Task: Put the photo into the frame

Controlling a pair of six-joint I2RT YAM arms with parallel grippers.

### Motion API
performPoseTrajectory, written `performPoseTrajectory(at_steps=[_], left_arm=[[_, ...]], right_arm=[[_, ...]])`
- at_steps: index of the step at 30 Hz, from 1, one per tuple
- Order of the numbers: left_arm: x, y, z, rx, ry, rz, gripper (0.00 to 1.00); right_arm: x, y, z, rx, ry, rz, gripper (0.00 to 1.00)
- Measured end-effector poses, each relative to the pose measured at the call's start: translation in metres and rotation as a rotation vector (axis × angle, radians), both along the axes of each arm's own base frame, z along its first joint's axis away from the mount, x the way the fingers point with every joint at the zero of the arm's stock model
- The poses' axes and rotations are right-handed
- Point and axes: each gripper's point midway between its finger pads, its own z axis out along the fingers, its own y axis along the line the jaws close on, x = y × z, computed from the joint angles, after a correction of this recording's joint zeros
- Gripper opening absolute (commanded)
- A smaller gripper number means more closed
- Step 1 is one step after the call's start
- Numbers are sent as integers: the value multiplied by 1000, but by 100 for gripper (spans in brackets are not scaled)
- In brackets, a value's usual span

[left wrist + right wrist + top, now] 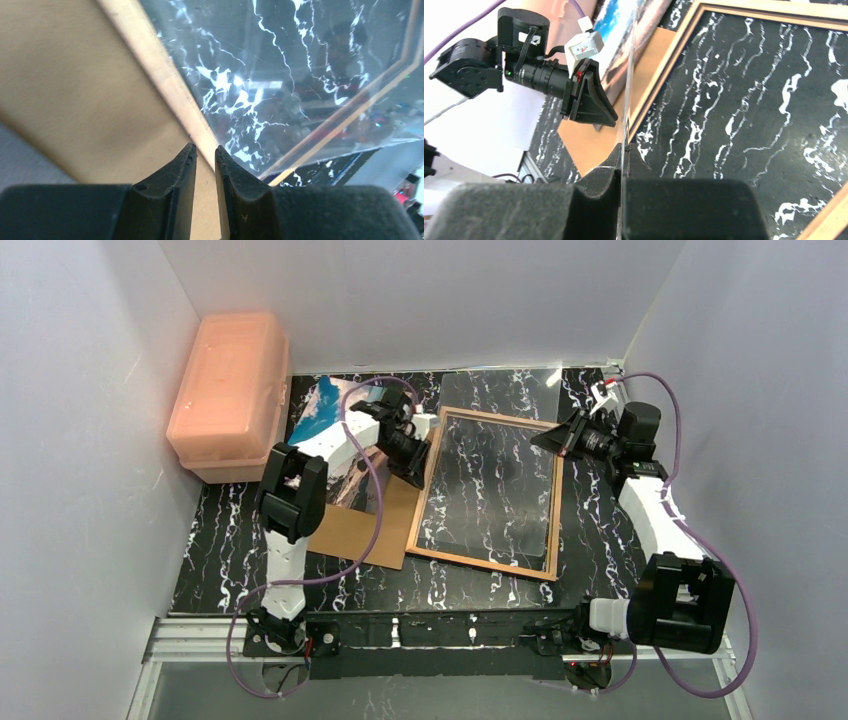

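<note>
The photo (322, 405) lay at the counter's (225, 540) left rear, partly on a brown board (365, 530). The frame (480, 565) lay flat beside it, mid-counter. The right hand (625, 150) was clenched on a clear pane (500, 390). The left hand (205, 148) was at the frame's left edge with its fingers narrowly apart. It was not grasping anything.

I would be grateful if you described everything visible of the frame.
The frame is a large rectangle with light wood-brown rails, lying slightly skewed mid-table; the black marbled top shows through it. A brown board lies beside its left rail, where the left gripper is. A clear pane, pinched by the right gripper, is held over it.
</note>
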Motion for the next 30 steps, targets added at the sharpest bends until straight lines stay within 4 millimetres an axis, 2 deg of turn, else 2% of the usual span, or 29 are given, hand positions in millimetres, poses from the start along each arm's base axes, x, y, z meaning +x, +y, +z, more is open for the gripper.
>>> performPoseTrajectory(at_steps=[3, 5, 9, 11, 13, 16, 25, 30], left_arm=[[12, 14, 19, -46, -6, 59, 19], [21, 25, 39, -78, -36, 99, 20], [35, 43, 75, -121, -115, 154, 19], [35, 43, 82, -131, -134, 155, 19], [32, 41, 80, -130, -128, 149, 19], [23, 41, 66, -111, -92, 143, 18], [8, 43, 14, -64, 1, 136, 19], [8, 37, 8, -74, 0, 126, 19]], right_arm=[[1, 4, 17, 35, -7, 20, 1], [1, 5, 20, 48, 1, 25, 1], [3, 5, 10, 53, 53, 23, 1], [3, 4, -3, 47, 105, 24, 1], [1, 4, -19, 46, 171, 25, 1], [-3, 3, -40, 42, 261, 25, 1], [-5, 1, -64, 12, 325, 29, 1], [-4, -2, -79, -6, 359, 23, 1]])
